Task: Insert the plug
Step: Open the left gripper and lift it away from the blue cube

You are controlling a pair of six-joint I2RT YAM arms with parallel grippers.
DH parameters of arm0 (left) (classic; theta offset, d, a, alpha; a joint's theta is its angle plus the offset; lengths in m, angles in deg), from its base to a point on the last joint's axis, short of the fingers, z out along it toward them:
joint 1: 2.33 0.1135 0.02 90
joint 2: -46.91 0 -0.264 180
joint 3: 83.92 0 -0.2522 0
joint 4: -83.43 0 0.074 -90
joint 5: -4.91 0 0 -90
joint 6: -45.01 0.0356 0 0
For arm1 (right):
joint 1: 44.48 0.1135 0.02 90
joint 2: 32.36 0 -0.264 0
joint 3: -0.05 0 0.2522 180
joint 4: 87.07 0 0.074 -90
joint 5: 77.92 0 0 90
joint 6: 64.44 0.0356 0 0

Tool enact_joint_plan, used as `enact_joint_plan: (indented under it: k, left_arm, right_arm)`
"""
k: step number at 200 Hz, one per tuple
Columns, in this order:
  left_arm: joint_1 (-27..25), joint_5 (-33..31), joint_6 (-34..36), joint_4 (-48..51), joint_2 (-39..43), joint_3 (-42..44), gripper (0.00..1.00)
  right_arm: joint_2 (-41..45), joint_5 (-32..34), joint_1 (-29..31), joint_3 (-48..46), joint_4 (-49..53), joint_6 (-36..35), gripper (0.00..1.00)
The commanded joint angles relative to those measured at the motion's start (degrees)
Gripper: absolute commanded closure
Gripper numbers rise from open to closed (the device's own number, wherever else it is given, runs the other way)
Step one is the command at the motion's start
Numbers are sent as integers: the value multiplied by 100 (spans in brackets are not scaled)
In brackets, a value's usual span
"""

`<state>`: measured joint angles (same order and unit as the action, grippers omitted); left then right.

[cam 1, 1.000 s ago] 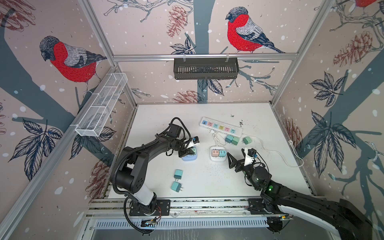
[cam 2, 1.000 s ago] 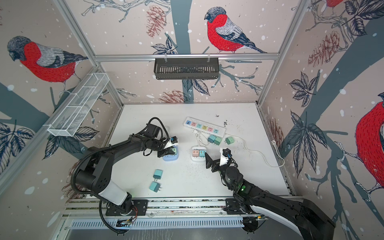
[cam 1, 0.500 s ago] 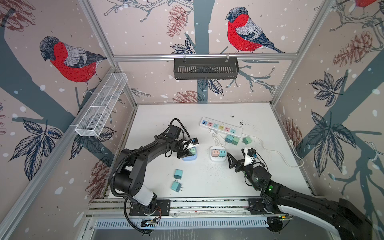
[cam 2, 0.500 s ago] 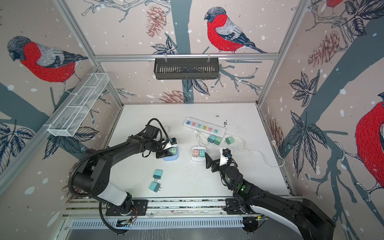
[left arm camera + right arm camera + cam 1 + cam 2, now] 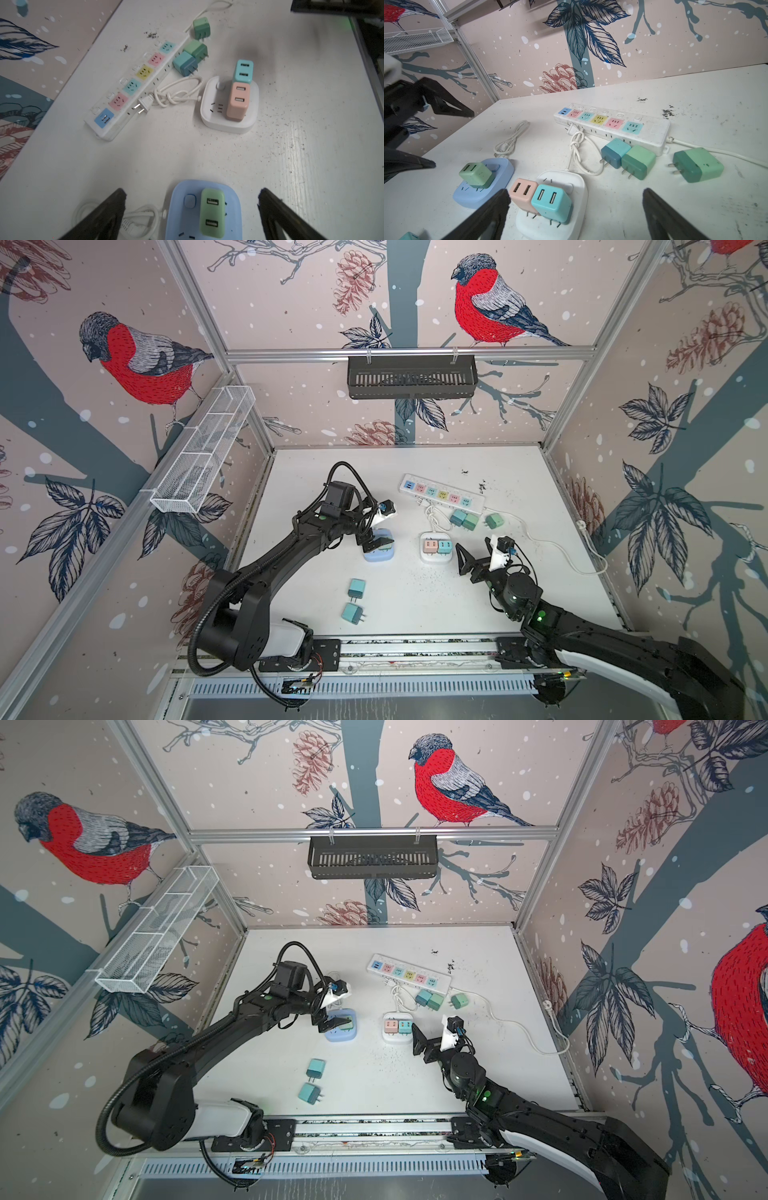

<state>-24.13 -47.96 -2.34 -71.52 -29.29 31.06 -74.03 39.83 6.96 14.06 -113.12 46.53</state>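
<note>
Green plug (image 5: 212,214): pale green block with rounded corners and two USB ports on its upper face. In the right wrist view a darker green band shows along its lower part. It stands in the blue socket base (image 5: 180,226), beside that base's square button (image 5: 190,200), with no prongs showing. Whether it is pressed fully home we cannot tell.

Left claw (image 5: 192,193): wide, holding nothing. We see both black fingers (image 5: 108,212) spread well apart. The plug sits between them, back from the tips, touching neither. A coiled white cord (image 5: 127,225) lies just beside one finger.

Beyond the left claw's tips: a white socket base (image 5: 212,118) carrying a pink plug (image 5: 236,101) and a teal plug (image 5: 243,71) side by side. Farther on lies the long power strip (image 5: 133,87), with three loose plugs (image 5: 186,63) just beside it.

Right claw (image 5: 576,192): wide too, empty, hovering above the table (image 5: 695,197). The white base sits just ahead of one of its fingers, and the green plug is farther off to that same side.

In both top views two more loose teal plugs (image 5: 356,588) lie back from the left claw, beside its forearm.
</note>
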Motion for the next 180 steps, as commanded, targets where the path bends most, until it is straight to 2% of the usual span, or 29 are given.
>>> enact_joint_plan:
  k: [1, 12, 18, 30, 36, 47, 59, 69, 80, 93, 125, 138, 154, 180]
  left_arm:
    - [14, -245, -1905, -1251, 535, -70, 1]
    - [9, -1225, -3475, -1810, 898, -76, 1]
    - [9, -1971, -4325, -1875, 1087, -117, 1]
    - [9, -3301, -6183, -1455, 1465, -309, 1]
    - [18, -3752, -7077, -1194, 1647, -335, 2]
    - [22, -4026, -8221, -1020, 1955, -140, 1]
    - [18, -3752, -8899, -1170, 2251, 224, 2]
    - [18, -3424, -9065, -1464, 2464, 573, 2]
    - [-7, -3356, -9314, -1575, 2671, 935, 2]
    - [-43, -3620, -9510, -1553, 2841, 1280, 1]
    - [-43, -4355, -9266, -1527, 3346, 1879, 2]
    - [-45, -4483, -8955, -1691, 3760, 2227, 3]
    - [-44, -4472, -8129, -2065, 4346, 2806, 3]
    - [-43, -5636, -7794, -2155, 5211, 3639, 3]
  right_arm:
    - [-59, -135, 5, -438, -395, -64, 0]
    - [-83, -244, -1, -447, -474, -135, 0]
    - [-87, -223, 0, -449, -482, -146, 0]
    - [-77, -117, 4, -451, -499, -76, 0]
    - [-57, -23, 6, -448, -481, -27, 0]
    - [-3, 140, -7, -404, -301, 144, 0]
    - [111, 140, -16, -281, 34, 269, 0]
    - [215, 19, -7, -259, 171, 219, 0]
    - [325, -156, -6, -367, 66, 121, 0]
    - [441, -181, -3, -446, 16, 104, 0]
    - [541, -50, 2, -503, 1, -4, 0]
    - [498, 36, -2, -560, -213, -92, 0]
    - [344, 129, 4, -666, -641, -254, 0]
    - [-136, 339, -7, -823, -1469, -439, 0]
